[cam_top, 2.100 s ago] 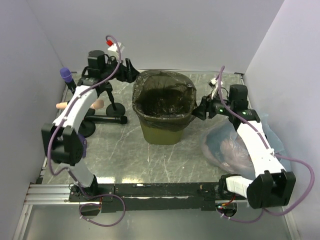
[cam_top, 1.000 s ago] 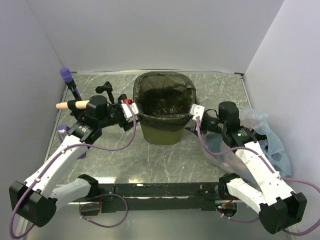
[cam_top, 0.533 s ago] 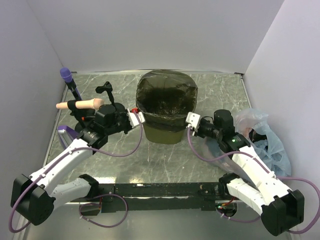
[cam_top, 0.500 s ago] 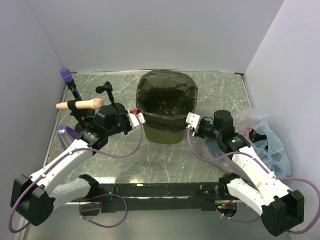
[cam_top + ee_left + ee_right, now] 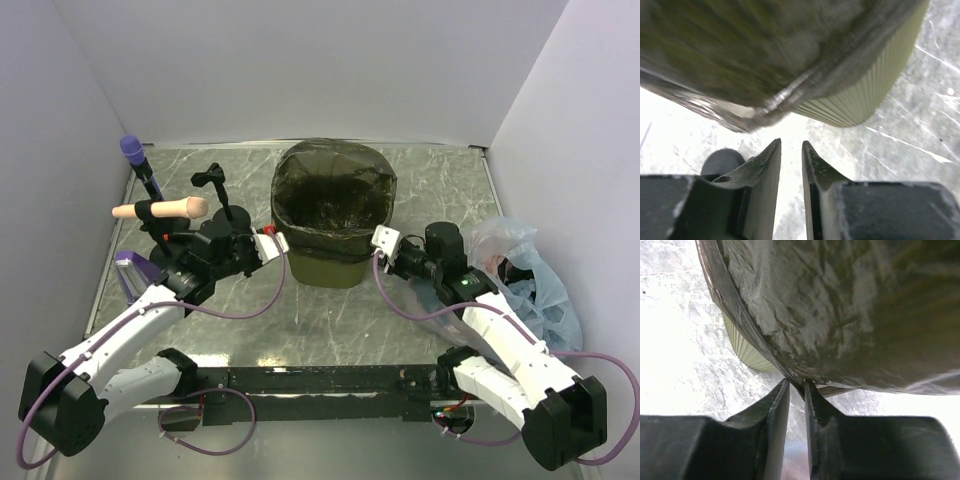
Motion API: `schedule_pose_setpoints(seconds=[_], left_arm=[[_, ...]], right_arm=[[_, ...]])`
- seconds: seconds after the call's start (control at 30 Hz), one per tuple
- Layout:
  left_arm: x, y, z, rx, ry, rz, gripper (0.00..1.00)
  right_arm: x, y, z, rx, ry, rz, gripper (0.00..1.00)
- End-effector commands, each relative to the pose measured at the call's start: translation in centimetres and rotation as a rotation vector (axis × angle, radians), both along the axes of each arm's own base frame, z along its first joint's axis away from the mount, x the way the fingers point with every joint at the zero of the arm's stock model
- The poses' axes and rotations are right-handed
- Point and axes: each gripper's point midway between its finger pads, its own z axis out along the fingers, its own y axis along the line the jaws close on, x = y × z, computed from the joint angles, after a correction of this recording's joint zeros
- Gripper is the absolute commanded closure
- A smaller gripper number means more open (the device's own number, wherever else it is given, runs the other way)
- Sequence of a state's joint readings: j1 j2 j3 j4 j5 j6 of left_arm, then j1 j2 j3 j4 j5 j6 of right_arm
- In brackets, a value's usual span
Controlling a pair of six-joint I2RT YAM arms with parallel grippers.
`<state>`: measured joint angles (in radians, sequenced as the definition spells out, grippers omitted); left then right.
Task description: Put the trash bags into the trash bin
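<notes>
The olive-green trash bin stands upright mid-table. A dark crinkly trash bag lines it, its edge folded out over the rim. My left gripper is low by the bin's left side. In the left wrist view the left gripper is open by a narrow gap with nothing in it, just below the bag's hem and the slatted wall. My right gripper is by the bin's right side. The right gripper is open a little, its tips touching the bag's hem.
A clear bluish bag with pinkish contents lies at the right, behind my right arm. A black stand with a purple-tipped rod and a pinkish handle occupies the left rear. White walls close in three sides.
Both grippers dropped from the rim down the bin's sides and narrowed their jaws. The bag's edge now hangs lower over the rim.
</notes>
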<state>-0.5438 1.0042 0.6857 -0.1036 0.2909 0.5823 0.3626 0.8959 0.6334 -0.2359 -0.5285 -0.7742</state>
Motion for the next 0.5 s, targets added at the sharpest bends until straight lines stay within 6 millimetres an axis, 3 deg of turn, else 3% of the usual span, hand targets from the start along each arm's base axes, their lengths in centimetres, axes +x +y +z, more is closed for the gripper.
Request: schedule_pose_setpoints(seconds=[0.0,0.07,0.1,0.2,0.3,0.4,0.47], left_arm=[[-1.6,-0.5,0.4,-0.037,0.042,-0.042,0.74],[-2.3,-0.2,0.4,-0.027,0.050,-0.055,0.77],[-2.5,0.0,0.5,-0.021,0.041,-0.056,0.85],[-2.6,0.9,1.7,-0.039,0.006,-0.012,0.98],[-2.6,1.0,4.0,-0.101,-0.002,0.028,0.98],[-2.4,0.5,5.3,-0.151,0.041,0.048,0.96],[-2.2,0.1,5.9,-0.176,0.063,0.054,0.82]], right_arm=[[-1.2,0.2,0.5,0.016,0.034,0.009,0.69],[-2.0,-0.1,1.1,0.004,0.033,0.019,0.64],[-2.3,-0.3,1.9,0.011,0.026,0.014,0.62],[-1.8,-1.3,5.8,0.158,0.119,-0.182,0.56],[-2.9,-0.6,10.3,0.307,0.314,-0.129,0.52],[-2.1,-0.7,13.3,0.380,0.310,-0.132,0.49],[-1.0,-0.9,15.0,0.415,0.258,-0.132,0.47]])
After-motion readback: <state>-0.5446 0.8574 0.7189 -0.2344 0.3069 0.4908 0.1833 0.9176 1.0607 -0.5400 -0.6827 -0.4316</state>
